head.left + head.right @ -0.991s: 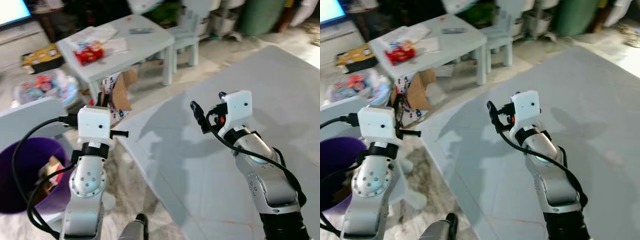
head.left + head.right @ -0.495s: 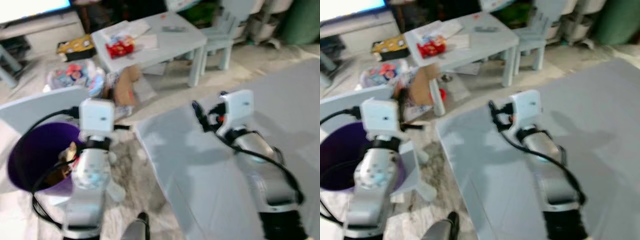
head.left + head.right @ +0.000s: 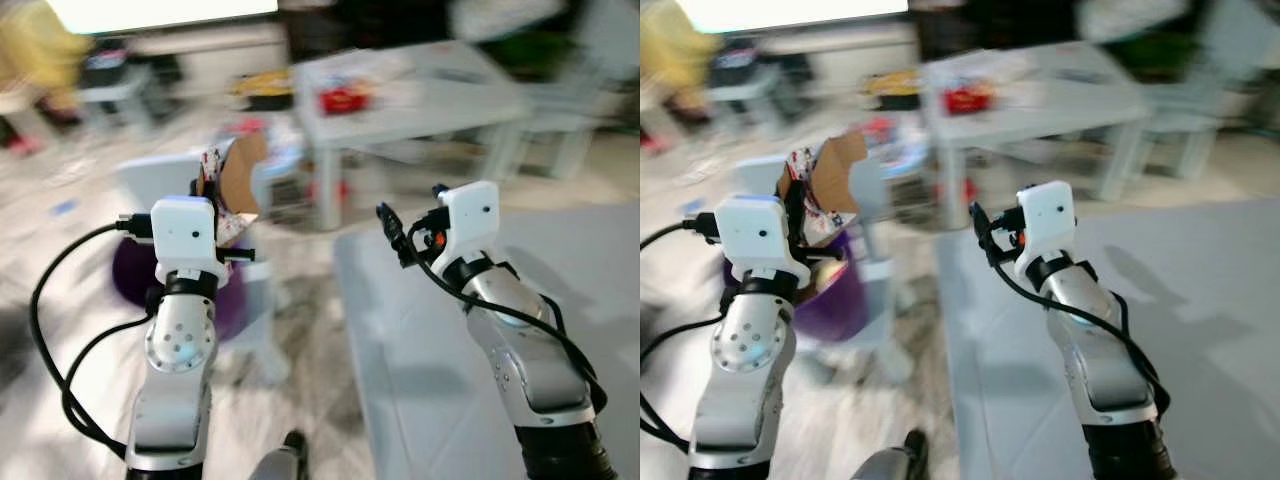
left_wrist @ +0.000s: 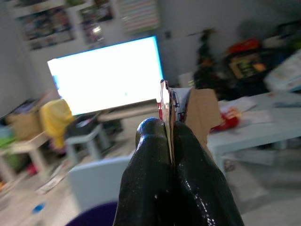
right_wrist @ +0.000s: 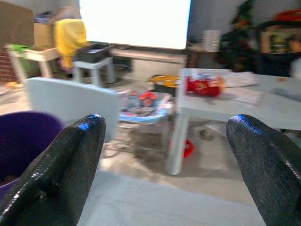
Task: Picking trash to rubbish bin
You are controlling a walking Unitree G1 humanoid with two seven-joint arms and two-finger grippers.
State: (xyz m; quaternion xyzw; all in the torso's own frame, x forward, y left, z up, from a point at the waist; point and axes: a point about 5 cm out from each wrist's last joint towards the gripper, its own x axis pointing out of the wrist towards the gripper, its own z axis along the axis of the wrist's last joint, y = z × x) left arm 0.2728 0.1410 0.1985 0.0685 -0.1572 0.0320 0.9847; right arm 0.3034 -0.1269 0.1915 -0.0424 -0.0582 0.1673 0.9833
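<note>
The left claw (image 4: 170,155) has glossy, smooth black fingers pressed on a flat piece of matt brown cardboard (image 4: 197,115) with a printed paper face. The purple bin (image 3: 830,300) looks like smooth plastic; the pale worktop (image 3: 420,100) looks matt.

The robot has 2 silver arms, the left arm (image 3: 175,370) and the right arm (image 3: 525,360), each built of rounded metal segments with small screw holes and a black cuff low on the right one. Each wrist carries a white boxy camera housing (image 3: 186,238) with a small dark dot on its face, and black cables loop from it down along the arm. The fingers (image 4: 148,183) are long, glossy black and rounded at the tips.
</note>
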